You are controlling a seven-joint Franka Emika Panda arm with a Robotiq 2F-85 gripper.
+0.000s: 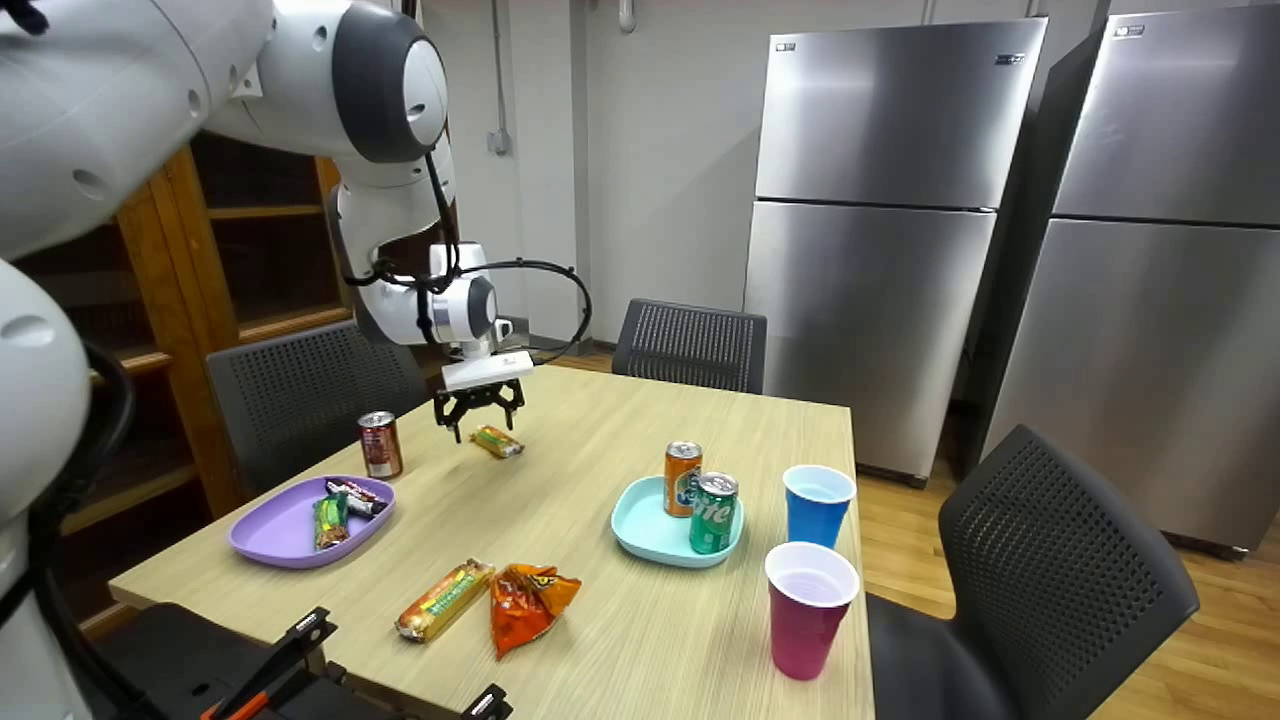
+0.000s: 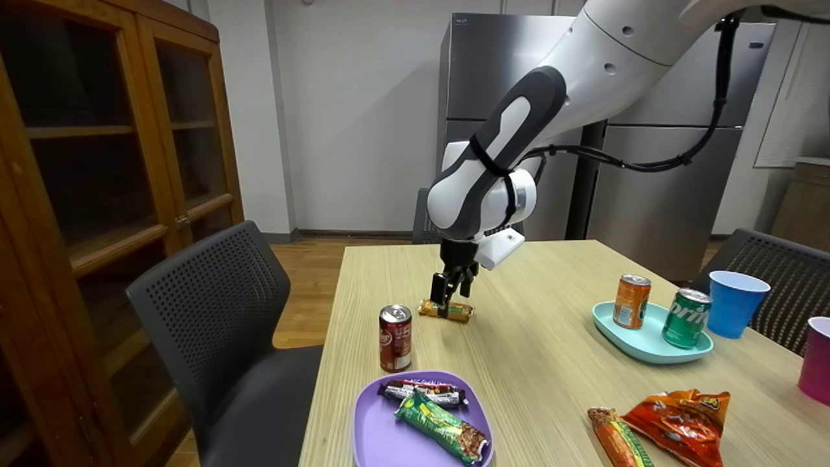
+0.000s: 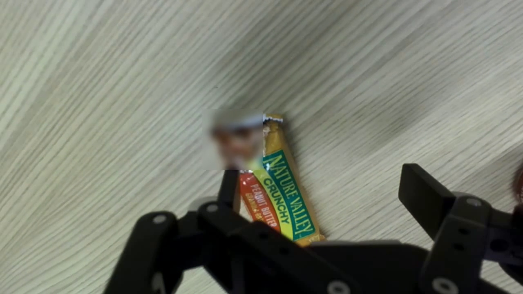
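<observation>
1. The gripper (image 3: 320,175) is spread wide, its fingers apart and nothing clamped between them
2. The granola bar (image 3: 280,192) is seen on the table (image 3: 122,102) below, offset toward the finger on the left side of the wrist view
3. Its long axis is set roughly crosswise to the finger-to-finger line, slightly slanted; contact cannot be judged

In the exterior views we get moderate, fairly even light, with pale glare on a silver refrigerator (image 1: 875,105) at one o'clock and a soft shadow slanting over the wall (image 2: 376,159) at eleven o'clock. Our wrist view is greyer: soft-edged shadows on the tabletop (image 3: 351,102) between twelve and three o'clock, and a blurred square (image 3: 233,139) near centre hiding part of the snack bar (image 3: 286,192).
</observation>
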